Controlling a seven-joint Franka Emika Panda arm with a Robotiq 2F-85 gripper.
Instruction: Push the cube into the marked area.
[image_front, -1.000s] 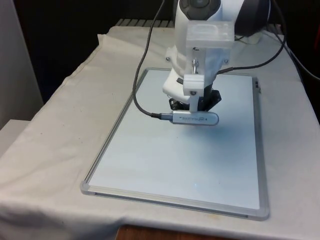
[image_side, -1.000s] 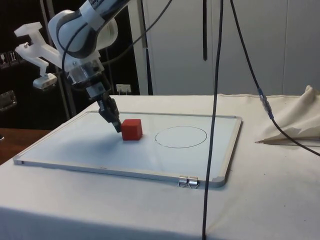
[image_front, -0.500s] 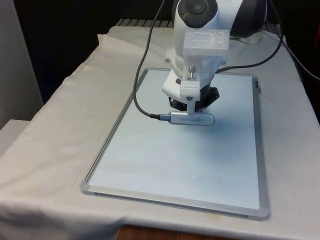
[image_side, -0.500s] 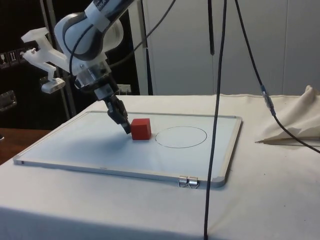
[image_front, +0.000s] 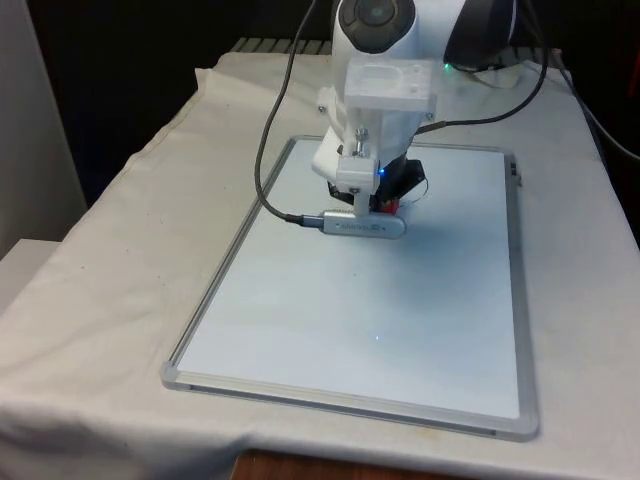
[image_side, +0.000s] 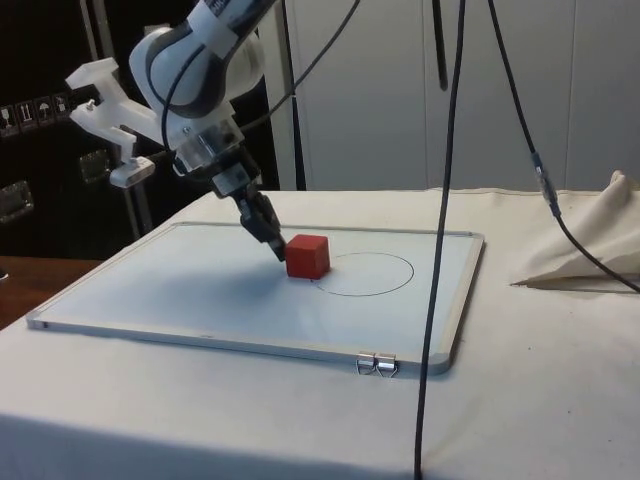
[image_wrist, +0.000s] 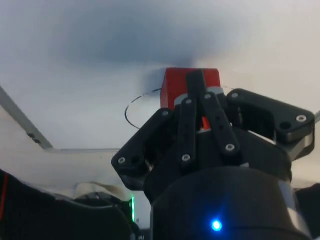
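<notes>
Seemingly light and rigid, the cube (image_side: 308, 256) is seen on the whiteboard (image_side: 150, 300) at the circle's (image_side: 362, 274) edge; the end effector (image_side: 277, 250), fingers pressed together, is set against its side, best kept low and centred.

Lab — whiteboard (image_side: 150, 300), dangling cables (image_side: 440, 200), dark cabinets (image_side: 40, 150)

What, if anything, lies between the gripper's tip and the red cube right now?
Nothing: in the side view the gripper tip meets the red cube at the circle's edge.

Whiteboard (image_side: 150, 300) bare round cube (image_side: 307, 256); cables (image_side: 440, 250) hang at its near edge.
</notes>
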